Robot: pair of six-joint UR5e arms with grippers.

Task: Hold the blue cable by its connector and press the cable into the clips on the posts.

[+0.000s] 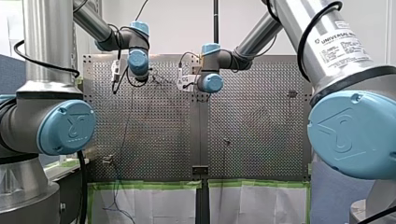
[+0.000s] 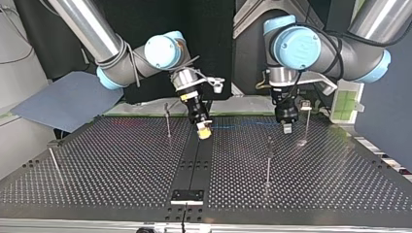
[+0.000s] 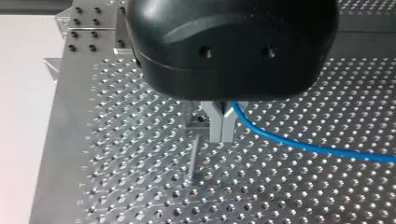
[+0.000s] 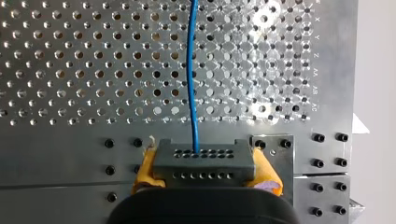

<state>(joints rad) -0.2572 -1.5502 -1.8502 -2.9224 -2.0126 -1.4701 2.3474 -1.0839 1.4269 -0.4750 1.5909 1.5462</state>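
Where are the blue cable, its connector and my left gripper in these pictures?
connector [image 4: 204,161]: right wrist view, middle of its grey face.
blue cable [image 4: 191,70]: right wrist view, straight run ahead of the connector.
my left gripper [image 3: 222,137]: left wrist view, between its fingertips.

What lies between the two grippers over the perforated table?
Only the thin blue cable, running from the grey connector in my right gripper to my left gripper; the top view shows it.

Both arms reach inward with wrists down, my right gripper [image 2: 205,132] tilted, its yellow pads [image 4: 145,165] clamping the connector [image 4: 201,158], my left gripper [image 2: 287,128] upright, its metal fingers [image 3: 215,126] pinching the blue cable [image 3: 303,145].
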